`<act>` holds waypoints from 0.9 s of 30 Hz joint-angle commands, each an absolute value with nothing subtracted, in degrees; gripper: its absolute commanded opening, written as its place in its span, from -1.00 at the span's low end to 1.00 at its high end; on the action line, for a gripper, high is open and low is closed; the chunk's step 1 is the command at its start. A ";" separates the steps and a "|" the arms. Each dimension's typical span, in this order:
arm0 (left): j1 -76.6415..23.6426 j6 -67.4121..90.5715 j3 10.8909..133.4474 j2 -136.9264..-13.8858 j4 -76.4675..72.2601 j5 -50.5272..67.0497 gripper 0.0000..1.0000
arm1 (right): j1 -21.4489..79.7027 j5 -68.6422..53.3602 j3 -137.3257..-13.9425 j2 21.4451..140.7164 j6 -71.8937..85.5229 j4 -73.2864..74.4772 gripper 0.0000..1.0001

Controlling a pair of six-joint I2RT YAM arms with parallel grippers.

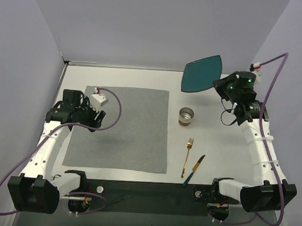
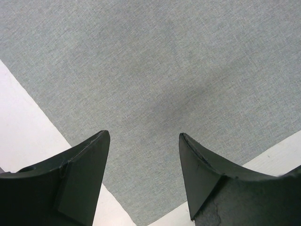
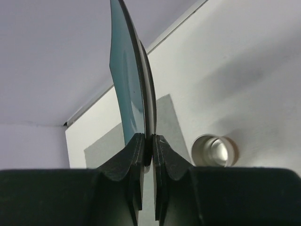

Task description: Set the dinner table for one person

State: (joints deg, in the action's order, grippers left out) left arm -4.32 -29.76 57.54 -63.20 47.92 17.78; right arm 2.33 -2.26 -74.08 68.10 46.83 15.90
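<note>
My right gripper (image 1: 219, 85) is shut on the rim of a teal plate (image 1: 200, 73) and holds it on edge above the back right of the white dinner table (image 1: 210, 146). In the right wrist view the plate (image 3: 128, 80) stands edge-on between my fingers (image 3: 134, 153). My left gripper (image 1: 93, 121) is open and empty, low over the left edge of the grey cloth mat (image 1: 124, 132); its fingers (image 2: 89, 169) frame bare mat (image 2: 164, 70). A metal cup (image 1: 186, 116), a gold fork (image 1: 188, 155) and a gold-and-dark knife (image 1: 194, 169) lie right of the mat.
The cup also shows in the right wrist view (image 3: 211, 150), below and right of the plate. Grey walls close the table at the back and sides. The arm bases stand along the dark strip at the near edge (image 1: 147, 191).
</note>
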 commanded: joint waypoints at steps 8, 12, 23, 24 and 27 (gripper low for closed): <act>5.87 -26.81 58.01 -66.70 45.62 16.97 0.43 | 33.11 5.80 -74.19 75.66 61.08 -7.54 -1.00; 9.40 -25.93 57.22 -67.85 44.21 15.82 0.42 | 40.68 7.64 -76.20 83.64 64.85 -10.19 -1.00; 12.13 -26.89 55.55 -69.70 43.33 12.66 0.42 | 52.46 16.78 -74.80 98.34 79.78 -21.43 -1.00; 12.30 -27.07 55.63 -69.78 43.50 12.83 0.42 | 52.99 17.48 -73.84 99.74 80.50 -22.32 -1.00; 12.39 -28.12 55.90 -70.22 43.94 13.27 0.42 | 55.27 19.77 -73.30 101.59 83.05 -22.41 -1.00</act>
